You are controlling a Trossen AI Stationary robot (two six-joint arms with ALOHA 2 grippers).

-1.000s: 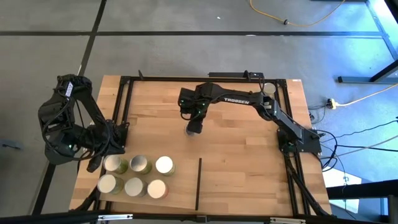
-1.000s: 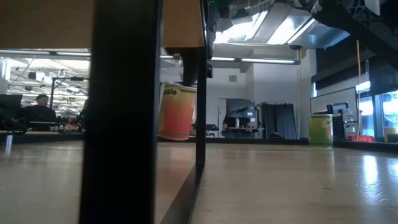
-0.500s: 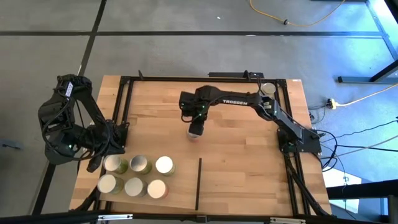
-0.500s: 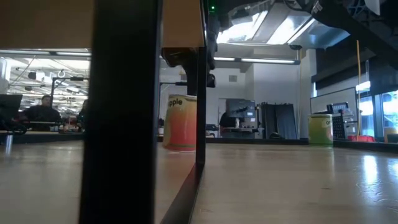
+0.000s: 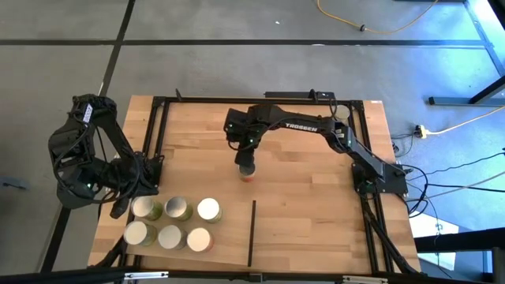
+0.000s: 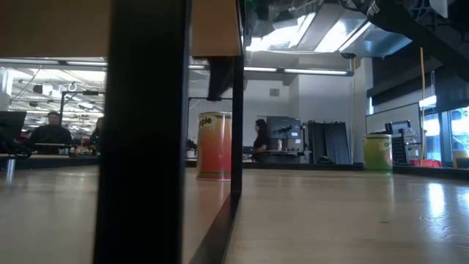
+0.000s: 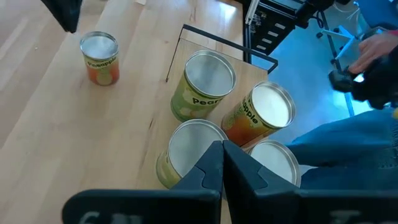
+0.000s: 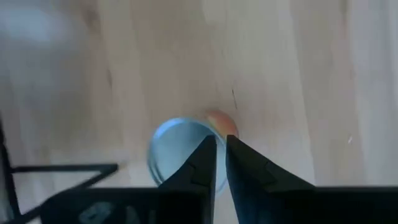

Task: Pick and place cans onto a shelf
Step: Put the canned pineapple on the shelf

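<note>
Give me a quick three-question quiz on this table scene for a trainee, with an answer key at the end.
1. True or false: the orange can stands upright on the tabletop.
2. How many cans are grouped beside the left tool?
3. The right tool is: A) directly above the orange can; B) over the grouped cans; C) off the table.
Key: 1 true; 2 six; 3 A.
</note>
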